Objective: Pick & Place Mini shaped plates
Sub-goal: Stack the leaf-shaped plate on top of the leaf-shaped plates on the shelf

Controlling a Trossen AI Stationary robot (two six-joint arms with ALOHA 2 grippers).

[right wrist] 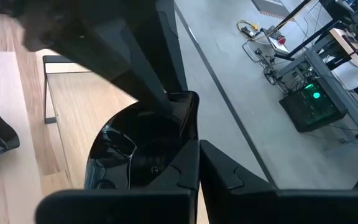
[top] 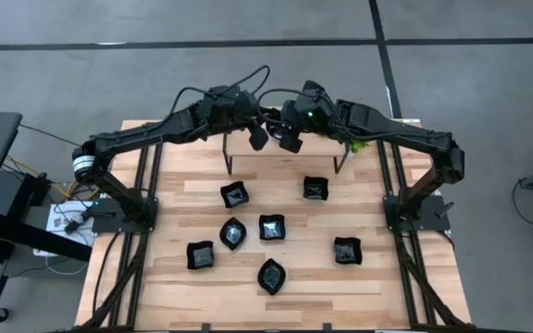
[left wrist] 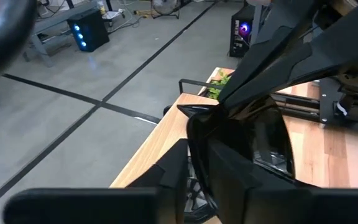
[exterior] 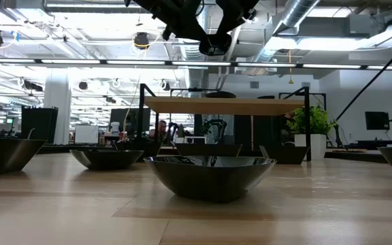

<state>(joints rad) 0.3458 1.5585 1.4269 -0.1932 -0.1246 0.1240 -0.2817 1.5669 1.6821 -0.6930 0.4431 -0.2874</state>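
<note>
- High view: both arms meet high over the back of the worktop, above a small raised shelf. The left gripper and right gripper sit just beside each other.
- One mini plate hangs in the air between the two grippers, a glossy black dish seen close in both wrist views.
- Right wrist view: the right jaws are clenched, and the dish's rim appears to be pinched between them. The hold is probably on that edge, though dark on dark makes it hard to read.
- Whether the left gripper grasps the dish or has let go, I cannot tell.
- Seven more plates lie spread over the worktop, well apart from the grippers. A green plant stands at the back right.
- Handling, as a judgement: the dish looks rigid, light and thin-walled. The glaze is slick, so a pinch could slide, and a drop may well chip it.
- Best hold: across the raised rim, one finger inside and one outside. On leaf and teardrop shapes, avoid the pointed tips and take a long side.
- Low view: the bowls sit on narrow bases with flared rims, so there is room to get under an edge.
</note>
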